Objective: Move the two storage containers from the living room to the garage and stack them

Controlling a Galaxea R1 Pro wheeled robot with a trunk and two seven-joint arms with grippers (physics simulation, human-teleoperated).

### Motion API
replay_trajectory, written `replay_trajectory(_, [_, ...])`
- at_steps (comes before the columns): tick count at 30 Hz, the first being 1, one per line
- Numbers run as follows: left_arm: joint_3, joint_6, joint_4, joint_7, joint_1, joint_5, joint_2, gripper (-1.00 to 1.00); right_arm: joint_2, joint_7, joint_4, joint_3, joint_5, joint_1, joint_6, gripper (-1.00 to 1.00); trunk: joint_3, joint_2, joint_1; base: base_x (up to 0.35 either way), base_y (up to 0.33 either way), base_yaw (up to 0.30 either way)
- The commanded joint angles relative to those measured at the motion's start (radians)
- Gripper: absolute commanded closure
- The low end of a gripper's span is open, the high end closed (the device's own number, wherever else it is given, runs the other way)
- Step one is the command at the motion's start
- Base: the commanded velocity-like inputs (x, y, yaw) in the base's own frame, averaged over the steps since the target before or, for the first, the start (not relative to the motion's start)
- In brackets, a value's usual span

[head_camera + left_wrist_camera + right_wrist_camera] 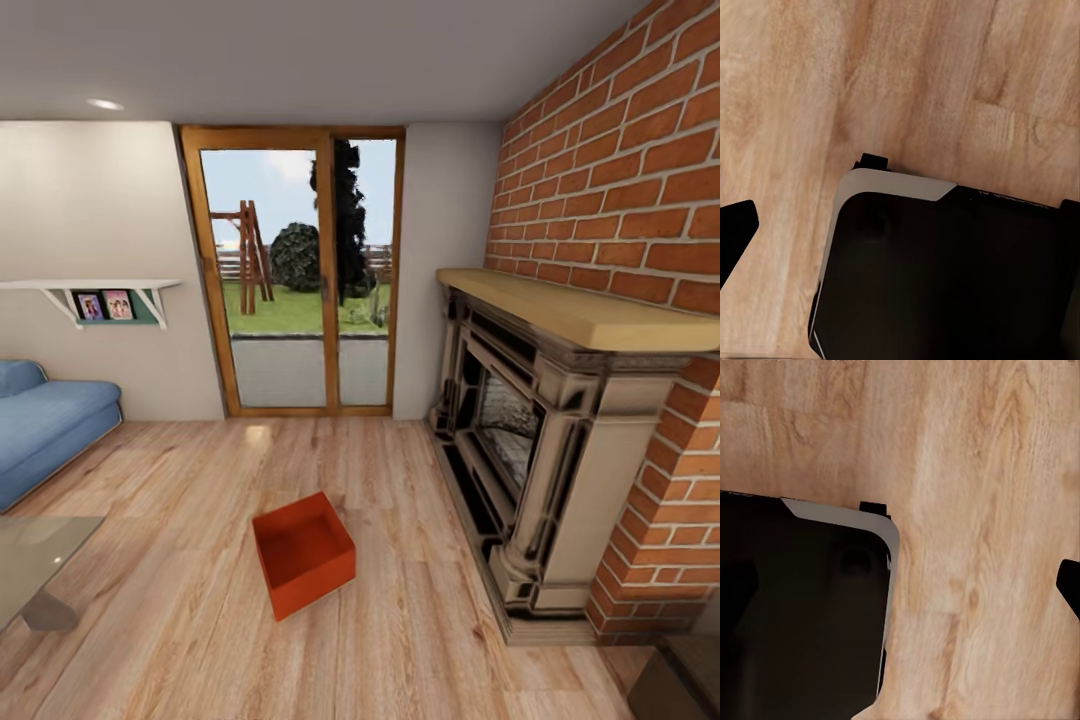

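A: Logging the head view, left to right. What is showing?

B: Blue sofa (45, 425) is sitting at the left wall, glass table (40, 555) in front of it. One orange-red storage container (303, 553) is lying open side up on the wood plank floor (180, 500), near the middle, well apart from the brick fireplace (530, 440) at right.

A: Fingers?

B: Cannot tell for either gripper; the wrist views are showing planks and the robot's dark base (945, 270).

An orange-red storage container (303, 553) is set on light wood plank flooring (200, 620). The fireplace wall (620, 180) is patterned in red brick with pale mortar. A blue sofa (45, 425) is shown against cream walls (100, 210).
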Motion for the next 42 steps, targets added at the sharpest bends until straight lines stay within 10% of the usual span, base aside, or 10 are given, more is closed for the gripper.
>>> replay_trajectory(1, [0.002,-0.001,0.001,0.001,0.0,0.004,0.0,-1.0,0.0,-0.002,0.003,0.008,-0.005,-0.001,-0.005,-1.0,0.0,-0.001,0.0,0.0,0.0,0.225])
replay_trajectory(42, [0.003,0.0,-0.001,0.001,0.0,0.004,-0.001,-1.0,-0.006,-0.002,0.004,0.009,-0.007,-0.001,0.002,-1.0,0.0,-0.001,0.0,0.082,-0.062,0.053])
